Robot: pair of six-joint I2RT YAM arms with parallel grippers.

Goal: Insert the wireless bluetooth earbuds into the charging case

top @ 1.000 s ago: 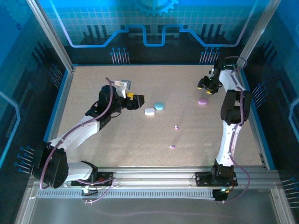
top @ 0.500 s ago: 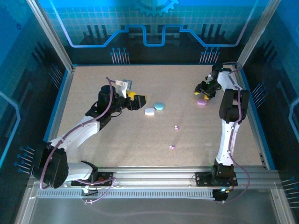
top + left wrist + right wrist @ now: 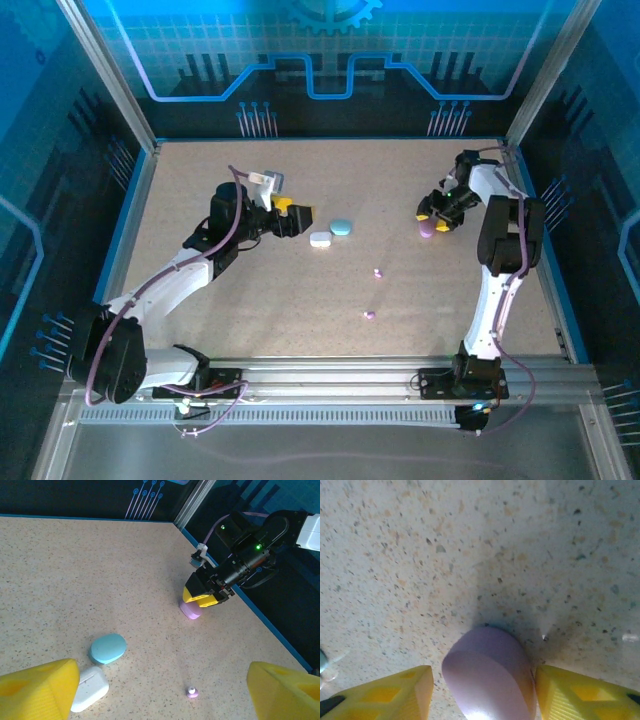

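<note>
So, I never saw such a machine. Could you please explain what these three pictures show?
Two robot arms stand at a speckled table. One camera looks down from above; one sits on each wrist, seeing its own yellow fingers. On the table lie a white pebble-shaped plastic case, a light-blue plastic case, and two tiny purple earbuds. The left gripper is open and empty. The right gripper straddles a rounded lilac plastic case; whether it grips yet is unclear.
</note>
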